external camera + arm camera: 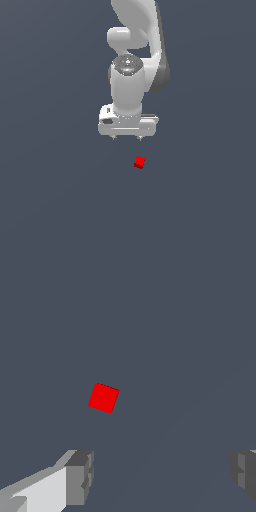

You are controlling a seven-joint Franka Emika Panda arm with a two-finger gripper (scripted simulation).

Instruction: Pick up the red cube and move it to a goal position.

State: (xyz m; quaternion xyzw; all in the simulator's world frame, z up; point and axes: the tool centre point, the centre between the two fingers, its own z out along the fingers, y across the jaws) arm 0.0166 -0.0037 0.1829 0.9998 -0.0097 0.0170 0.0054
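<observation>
One tiny red cube (139, 162), plain-faced and unlabelled, is seen lying apart from the gripper (127, 137), whose fingers (80, 476) are spread wide, holding nothing.

Wide gap between spread fingers (80, 476) of the end effector (127, 137). Bare grey tabletop (50, 200) on every side of the red cube (139, 162); open approach from all directions, nothing standing beside it.

The exterior view looks down from afar; the wrist view looks closely past the claw (160, 476); both share the red cube (139, 162).
</observation>
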